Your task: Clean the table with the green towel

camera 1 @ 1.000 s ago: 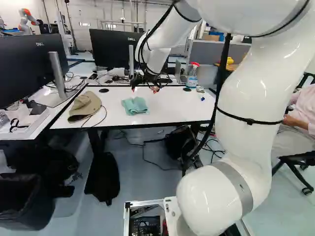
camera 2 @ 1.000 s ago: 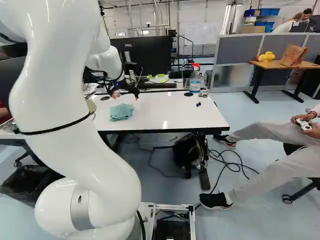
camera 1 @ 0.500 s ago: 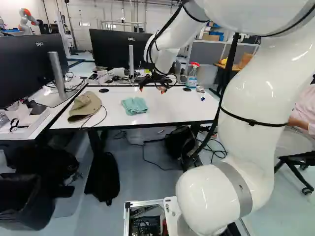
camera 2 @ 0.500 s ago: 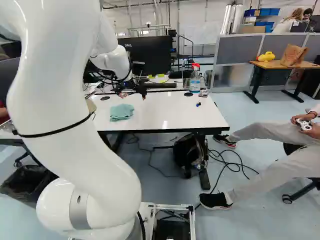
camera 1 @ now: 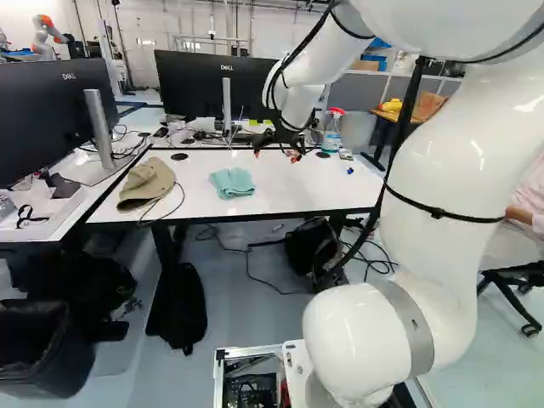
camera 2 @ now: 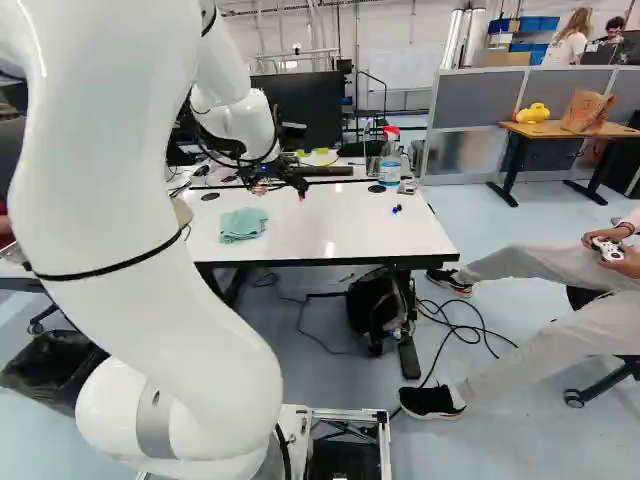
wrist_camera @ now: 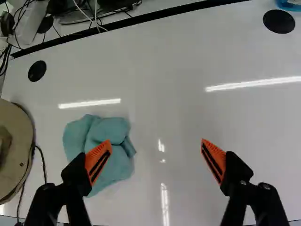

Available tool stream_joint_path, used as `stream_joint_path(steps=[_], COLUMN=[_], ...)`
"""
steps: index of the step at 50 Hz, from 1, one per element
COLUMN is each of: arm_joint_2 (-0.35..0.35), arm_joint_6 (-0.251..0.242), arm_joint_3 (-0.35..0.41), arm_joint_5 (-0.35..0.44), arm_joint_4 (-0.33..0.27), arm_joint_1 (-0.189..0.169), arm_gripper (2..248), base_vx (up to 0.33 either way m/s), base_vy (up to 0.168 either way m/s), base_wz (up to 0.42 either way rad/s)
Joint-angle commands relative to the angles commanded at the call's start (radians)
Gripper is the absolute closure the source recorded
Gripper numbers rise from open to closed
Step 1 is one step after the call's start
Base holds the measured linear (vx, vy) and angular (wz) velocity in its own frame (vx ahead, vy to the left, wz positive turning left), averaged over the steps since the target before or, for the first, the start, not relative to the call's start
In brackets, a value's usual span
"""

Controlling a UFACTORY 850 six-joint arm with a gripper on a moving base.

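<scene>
Near the middle of the left base view I have my gripper (camera 1: pixel 275 155) over the white table (camera 1: pixel 297 191), fingers spread wide and pinching nothing. The green towel (camera 1: pixel 231 183) lies loosely folded on the tabletop, just left of the middle of that view, and left of centre in the right base view too. Through the wrist view, my gripper (wrist_camera: pixel 156 143) has one orange-padded finger crossing my sight of the towel; the cloth lies mostly ahead of and below that finger, and shiny tabletop shows between the two tips. A tan cap (camera 1: pixel 146 183) sits beside the towel, towards the left of the left base view. At the table's far edge I see a spray bottle (camera 2: pixel 389 158), just right of centre in the right base view, with small blue items (camera 2: pixel 397 209) nearer me.
</scene>
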Motion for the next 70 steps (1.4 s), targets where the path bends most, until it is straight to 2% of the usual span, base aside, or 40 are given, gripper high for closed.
stream_joint_path(steps=[13, 41, 70], arm_joint_2=[0.012, 0.025, 0.072], arm_joint_6=[0.0, 0.0, 0.0], arm_joint_3=[0.013, 0.043, 0.147], arm_joint_5=[0.0, 0.04, 0.174], arm_joint_4=[0.0, -0.007, -0.029], arm_joint_1=[-0.043, -0.043, -0.045], arm_gripper=[3, 3, 3], base_vx=[0.0, 0.0, 0.0], base_vy=[0.0, 0.0, 0.0], base_wz=[0.0, 0.0, 0.0])
